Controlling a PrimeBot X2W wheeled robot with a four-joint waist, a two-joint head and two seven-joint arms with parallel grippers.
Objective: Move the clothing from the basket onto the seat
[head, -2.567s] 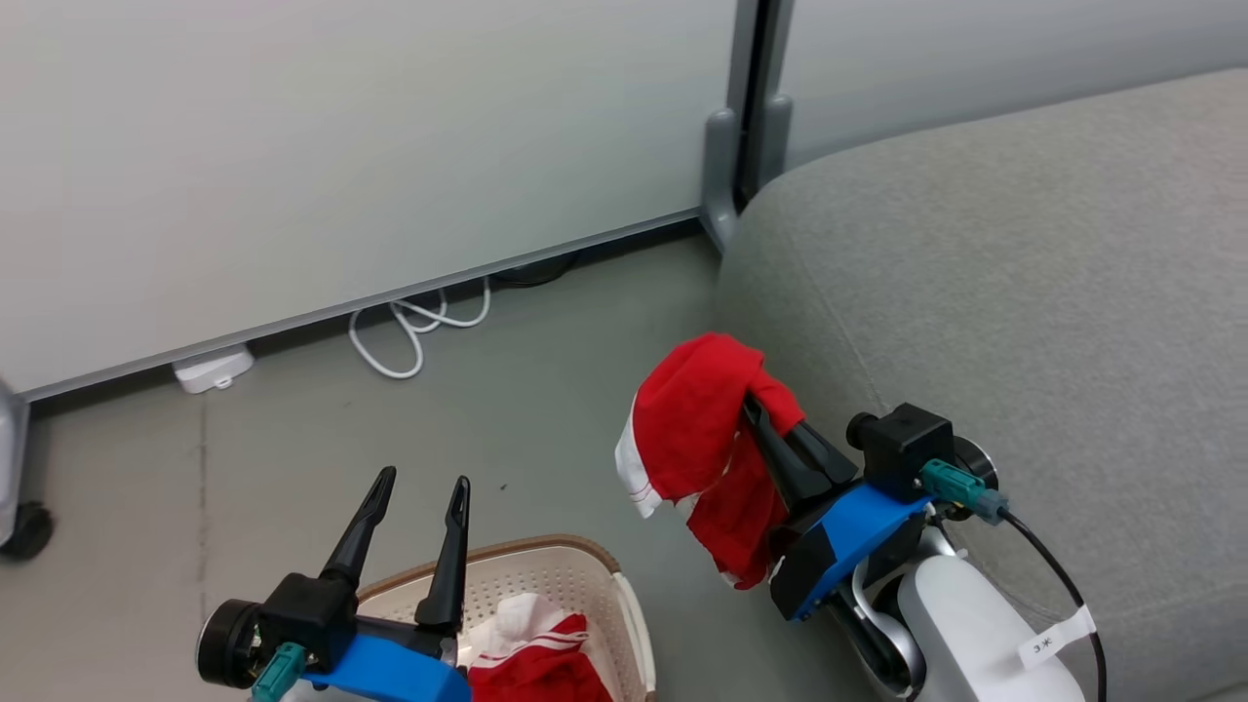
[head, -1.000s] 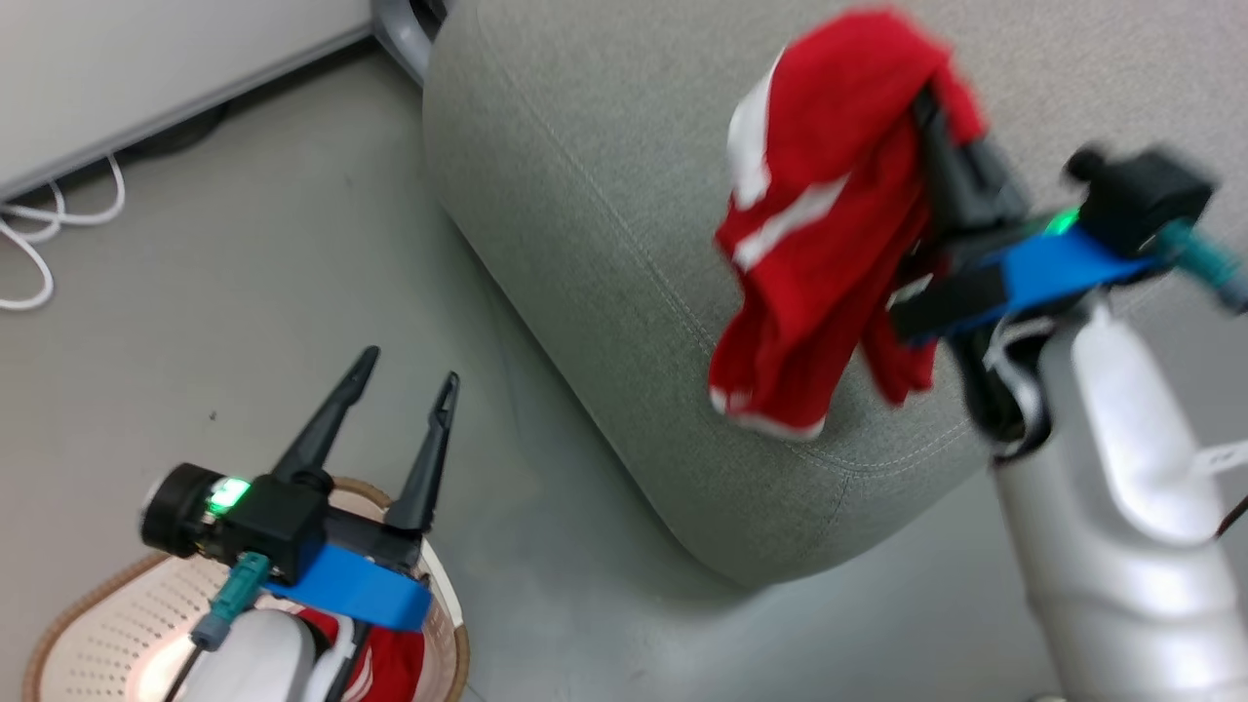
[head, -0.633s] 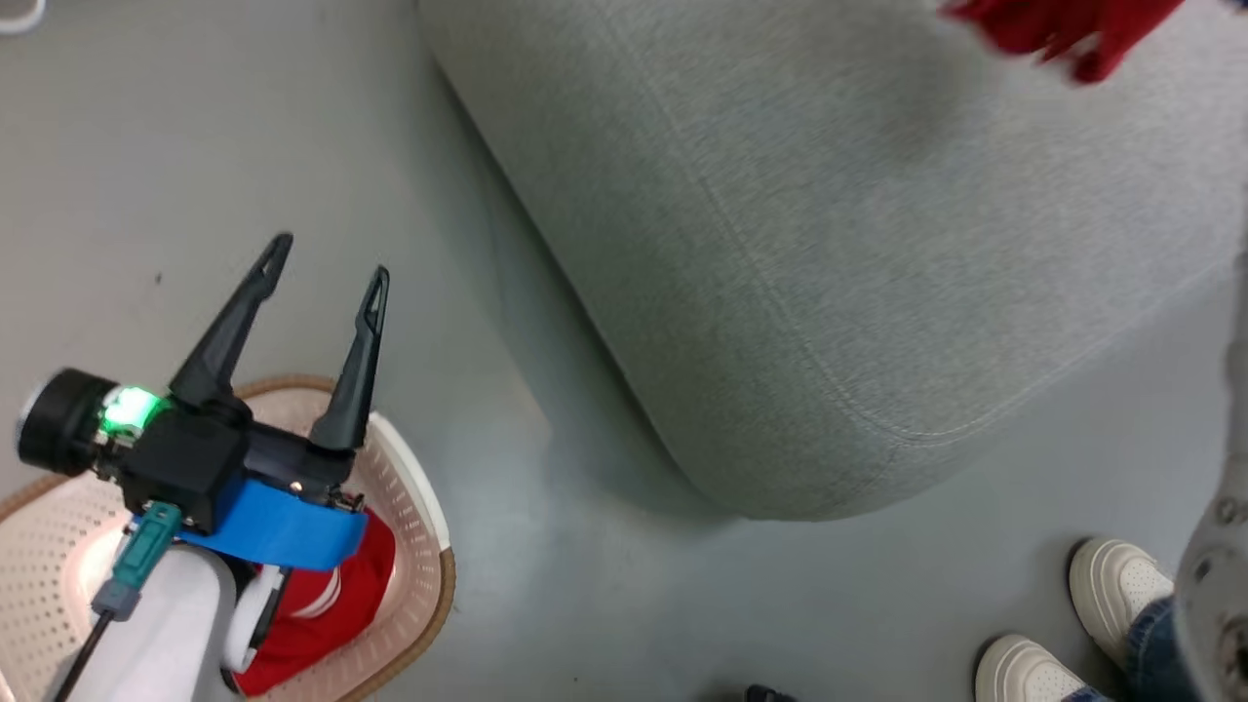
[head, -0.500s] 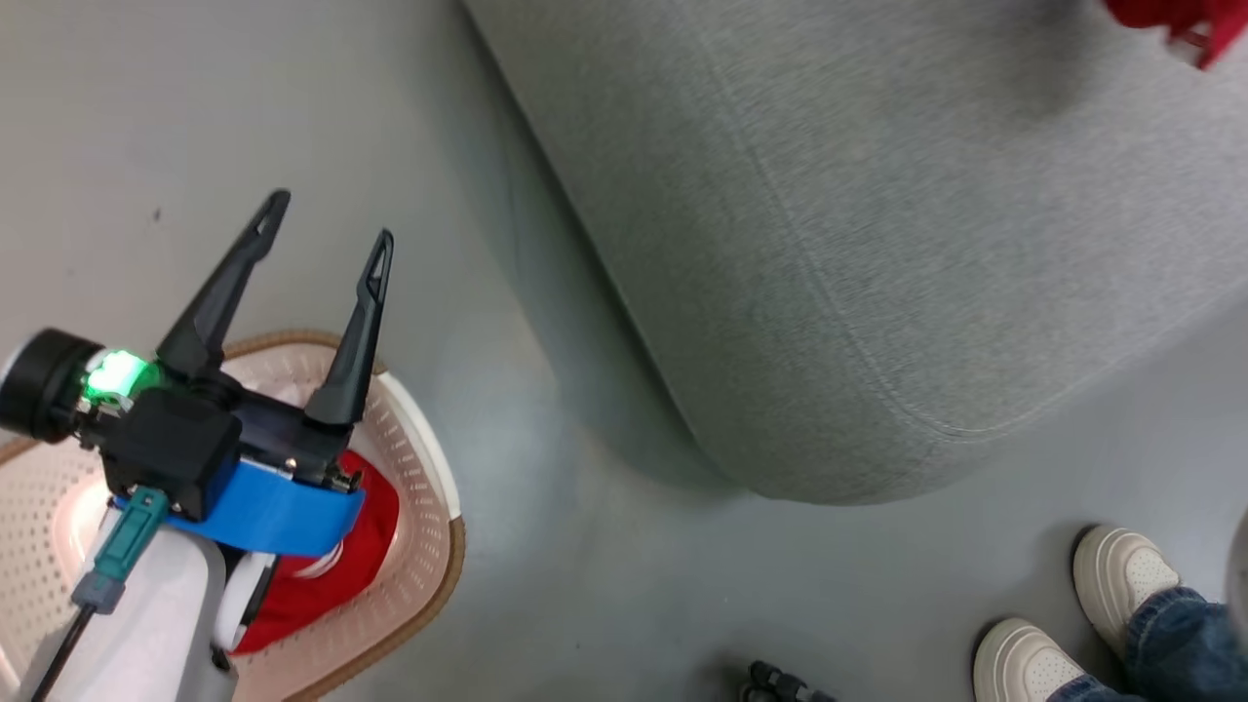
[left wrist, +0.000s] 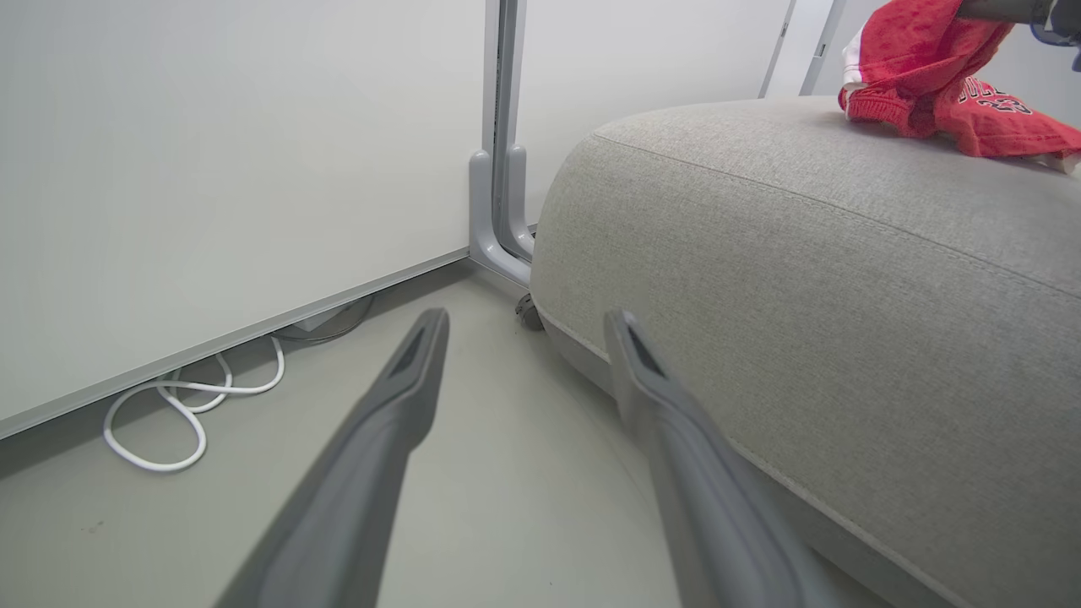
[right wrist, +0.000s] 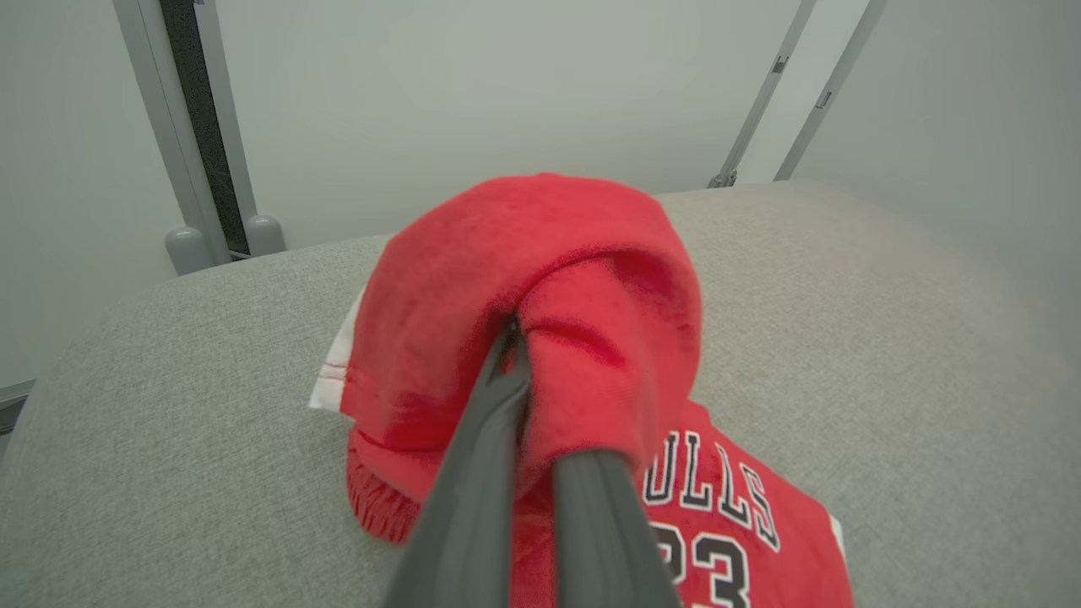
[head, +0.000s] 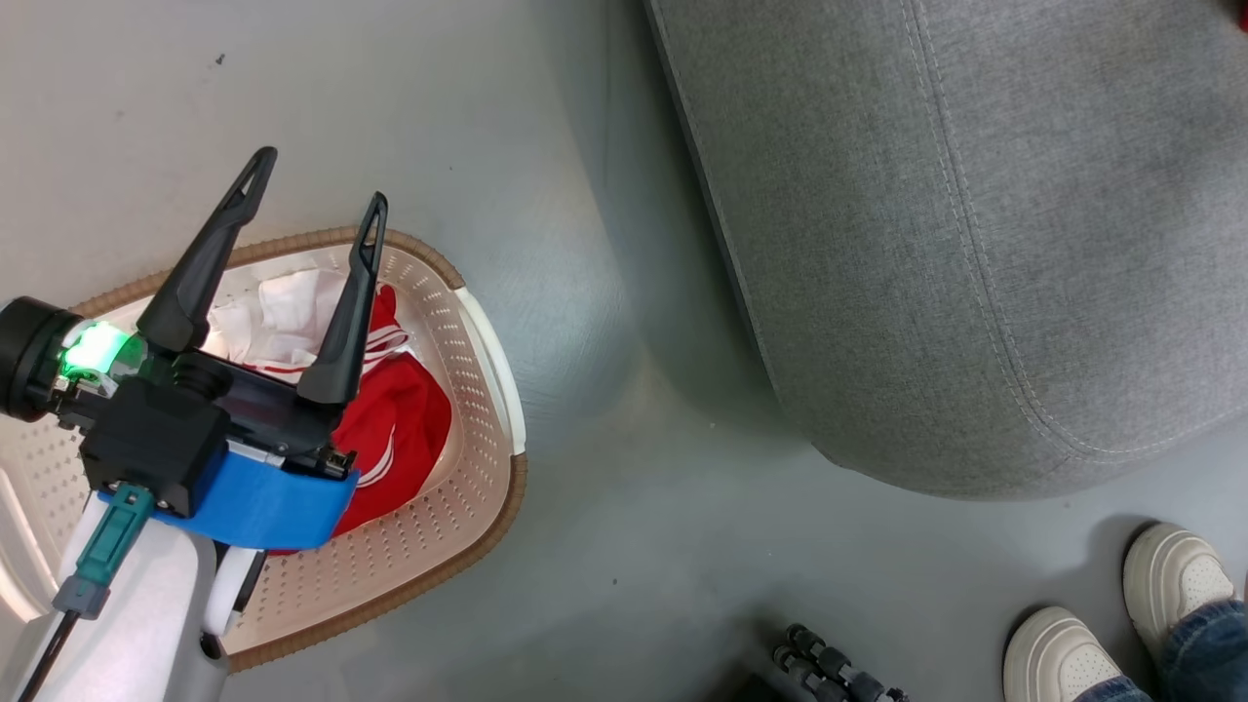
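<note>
Clothing (head: 395, 434) is split between two places. In the head view, at 8 o'clock, the red shorts (head: 414, 409) with white stripes lie in the basket (head: 499, 375), against its 3 o'clock wall. The left gripper (head: 318, 180) hangs over the basket, its fingers wide apart and holding nothing. The grey seat (head: 926, 244) stands at 2 o'clock, apart from the basket with bare floor between them. A person's pale shoes (head: 1058, 655) stand at 5 o'clock. In the left wrist view a white cable (left wrist: 169, 401) loops on the floor at 8 o'clock. In the right wrist view the right gripper (right wrist: 513, 371) is clamped on the bunched jersey (right wrist: 591, 279), whose printed lower part rests flat on the seat.
</note>
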